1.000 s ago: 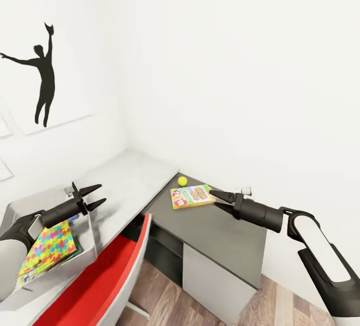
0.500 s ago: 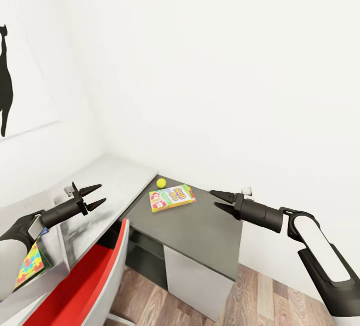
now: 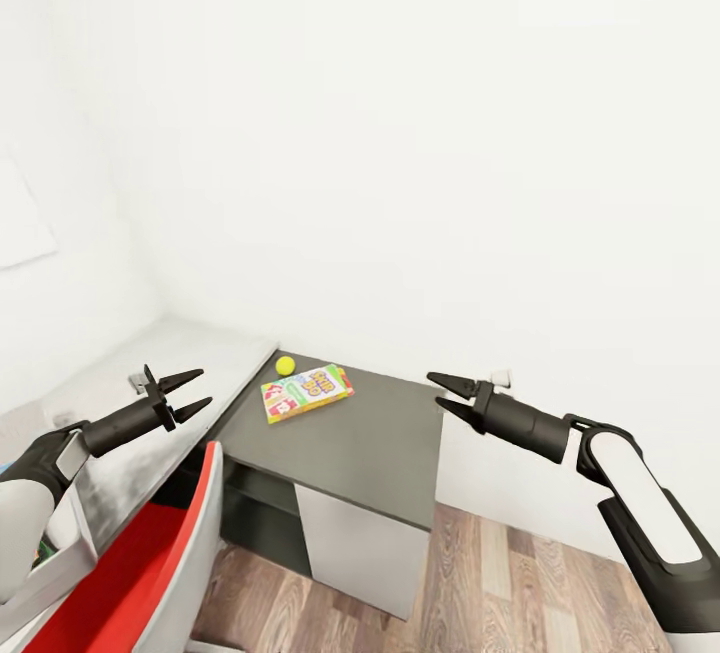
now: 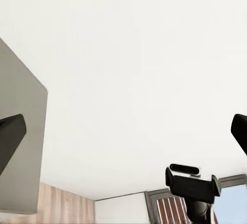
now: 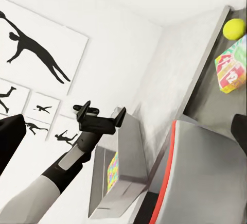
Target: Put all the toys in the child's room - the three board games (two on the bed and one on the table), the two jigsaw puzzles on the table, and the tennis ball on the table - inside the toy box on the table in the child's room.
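Left pincer (image 3: 190,391): spread wide, empty, above pale tabletop (image 3: 150,373).
Right pincer (image 3: 446,397): spread wide, empty.
Board game (image 3: 306,391): flat on dark cabinet (image 3: 380,433).
Tennis ball (image 3: 285,365): just beside board game.

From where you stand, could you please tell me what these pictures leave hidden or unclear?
- Toy box: contents mostly hidden by its wall in the right wrist view; a strip of puzzle colours shows.
- Board game: large lettering readable in the head view; cut by the frame edge in the right wrist view.
- Left end effector and right end effector: open, empty.
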